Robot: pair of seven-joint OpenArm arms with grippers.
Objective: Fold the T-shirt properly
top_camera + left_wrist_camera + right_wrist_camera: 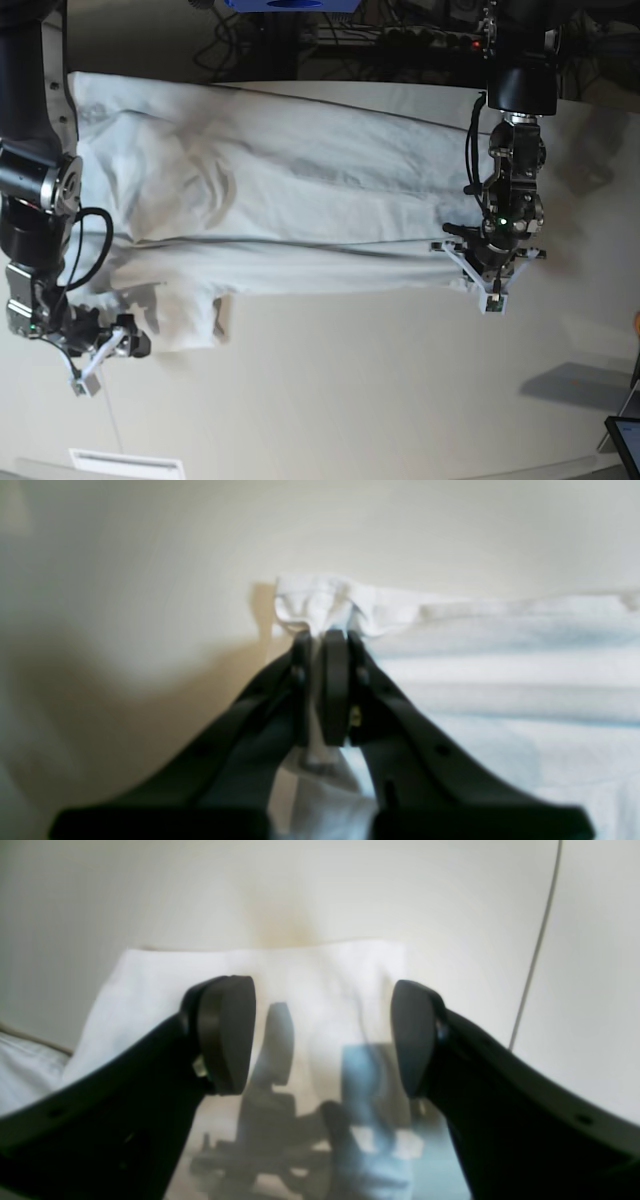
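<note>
White T-shirt (pixel 280 200) spread on tabletop (pixel 350 400), long axis left to right in base view. Left gripper (pixel 322 637) clamped on bunched hem; right gripper (pixel 320 1035) spread wide over sleeve.

Both wrist views are blurred; the left claw (pixel 327 640) hides its pinched T-shirt (pixel 350 605) fold.

Robotics lab: two arms, cables (pixel 300 40), electronics behind tabletop (pixel 350 400).

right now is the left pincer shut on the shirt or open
Shut on it. In the left wrist view the left pincer has its pads pressed together with a bunch of the white T-shirt pinched between them at the cloth's edge.
</note>
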